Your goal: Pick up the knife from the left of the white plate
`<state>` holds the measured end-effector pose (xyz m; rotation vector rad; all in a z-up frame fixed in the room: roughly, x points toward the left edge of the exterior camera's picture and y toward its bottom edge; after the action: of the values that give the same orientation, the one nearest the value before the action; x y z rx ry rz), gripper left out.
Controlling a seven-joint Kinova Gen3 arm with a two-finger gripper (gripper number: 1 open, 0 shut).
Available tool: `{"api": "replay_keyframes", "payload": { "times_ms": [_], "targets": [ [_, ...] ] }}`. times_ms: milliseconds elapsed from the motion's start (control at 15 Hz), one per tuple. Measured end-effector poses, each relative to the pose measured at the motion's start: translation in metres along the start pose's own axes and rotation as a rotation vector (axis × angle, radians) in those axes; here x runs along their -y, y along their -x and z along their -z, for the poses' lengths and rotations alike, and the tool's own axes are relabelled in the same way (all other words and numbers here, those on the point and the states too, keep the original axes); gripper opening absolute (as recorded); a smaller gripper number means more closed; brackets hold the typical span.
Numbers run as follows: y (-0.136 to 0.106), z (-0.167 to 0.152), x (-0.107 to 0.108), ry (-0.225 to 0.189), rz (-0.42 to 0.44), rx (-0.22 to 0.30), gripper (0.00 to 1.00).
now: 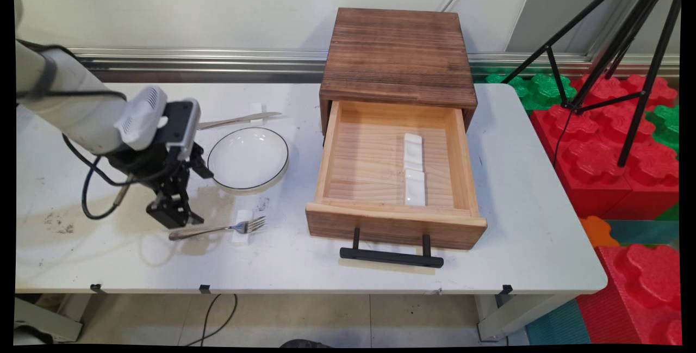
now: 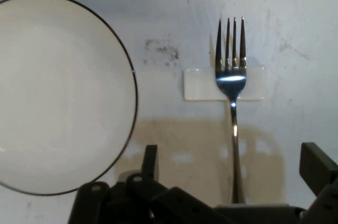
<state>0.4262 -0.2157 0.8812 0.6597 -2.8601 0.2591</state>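
The gripper [image 1: 175, 217] hangs low over the handle end of the fork [image 1: 217, 229], its fingers spread, one on each side of the handle, and pinching nothing. The risk, as I judge it: the thin handle may slip or tip on the white cutlery rest [image 1: 242, 226] under its neck. The fork is shiny steel, with four tines pointing to 3 o'clock. The white plate [image 1: 248, 158] lies at 12 o'clock from it.

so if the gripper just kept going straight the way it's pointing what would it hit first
Most likely the fork: the gripper points down at the table with its open fingers either side of the handle. How far above it cannot be told.
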Motion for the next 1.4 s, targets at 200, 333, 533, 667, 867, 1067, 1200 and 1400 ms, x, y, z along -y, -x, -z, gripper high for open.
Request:
{"api": "replay_keyframes", "payload": {
  "times_ms": [200, 333, 533, 667, 867, 1067, 1200, 1400],
  "targets": [
    [0.001, 0.013, 0.005, -0.015, 0.012, -0.017, 1.0],
    [0.0, 0.022, 0.009, -0.03, 0.025, -0.028, 1.0],
    [-0.002, 0.035, 0.018, -0.059, 0.052, -0.04, 1.0],
    [-0.004, 0.041, 0.025, -0.082, 0.076, -0.044, 1.0],
    [-0.006, 0.048, 0.038, -0.115, 0.105, -0.046, 1.0],
    [-0.01, 0.053, 0.054, -0.149, 0.136, -0.044, 1.0],
    [-0.013, 0.054, 0.066, -0.168, 0.154, -0.042, 1.0],
    [-0.015, 0.053, 0.085, -0.194, 0.183, -0.037, 1.0]
  ]
}}
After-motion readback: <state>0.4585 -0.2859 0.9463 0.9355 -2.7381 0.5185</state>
